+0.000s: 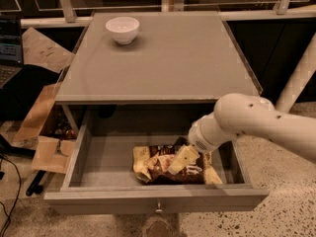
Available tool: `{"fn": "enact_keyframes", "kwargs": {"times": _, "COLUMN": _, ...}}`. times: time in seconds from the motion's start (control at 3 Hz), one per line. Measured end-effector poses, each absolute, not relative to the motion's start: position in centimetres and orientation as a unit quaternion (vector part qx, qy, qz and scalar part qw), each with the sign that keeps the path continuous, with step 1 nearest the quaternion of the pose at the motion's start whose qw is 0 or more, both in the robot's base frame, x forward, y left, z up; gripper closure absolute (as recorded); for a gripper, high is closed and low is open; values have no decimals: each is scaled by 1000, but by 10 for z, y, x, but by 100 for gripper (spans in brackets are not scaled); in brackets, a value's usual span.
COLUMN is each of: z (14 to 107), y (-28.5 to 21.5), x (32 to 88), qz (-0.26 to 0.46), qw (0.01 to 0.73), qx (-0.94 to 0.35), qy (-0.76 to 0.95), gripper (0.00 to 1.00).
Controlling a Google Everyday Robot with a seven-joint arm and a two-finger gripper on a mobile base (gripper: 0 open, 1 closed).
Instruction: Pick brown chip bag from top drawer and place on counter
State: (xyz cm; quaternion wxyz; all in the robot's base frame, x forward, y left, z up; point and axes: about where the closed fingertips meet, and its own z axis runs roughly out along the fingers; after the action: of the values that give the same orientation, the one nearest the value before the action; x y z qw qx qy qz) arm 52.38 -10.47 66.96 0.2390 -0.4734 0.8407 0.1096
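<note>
The top drawer (123, 200) is pulled open below the counter (173, 58). The brown chip bag (148, 164) lies flat on the drawer floor, toward the front and right of centre. My gripper (181, 160) reaches down into the drawer from the right and sits on the middle of the bag. The white arm (247, 120) crosses the drawer's right side and leaves the bag's right end and the front of the drawer's right wall in view.
A white bowl (122, 29) stands at the counter's back left. Opened cardboard boxes (42, 127) lie on the floor to the left, with a laptop (10, 53) behind them. A white post (296, 78) stands at the right, and a railing runs behind the counter.
</note>
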Motion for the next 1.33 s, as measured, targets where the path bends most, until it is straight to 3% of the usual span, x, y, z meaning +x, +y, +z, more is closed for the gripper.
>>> {"fn": "enact_keyframes", "kwargs": {"times": 0.67, "z": 602, "y": -109, "x": 520, "qz": 115, "qw": 157, "qx": -466, "qy": 863, "gripper": 0}}
{"fn": "enact_keyframes", "kwargs": {"times": 1.0, "z": 598, "y": -109, "x": 519, "qz": 116, "qw": 152, "qx": -466, "qy": 864, "gripper": 18}}
{"fn": "enact_keyframes", "kwargs": {"times": 1.33, "z": 598, "y": -109, "x": 519, "qz": 116, "qw": 152, "qx": -466, "qy": 864, "gripper": 43}}
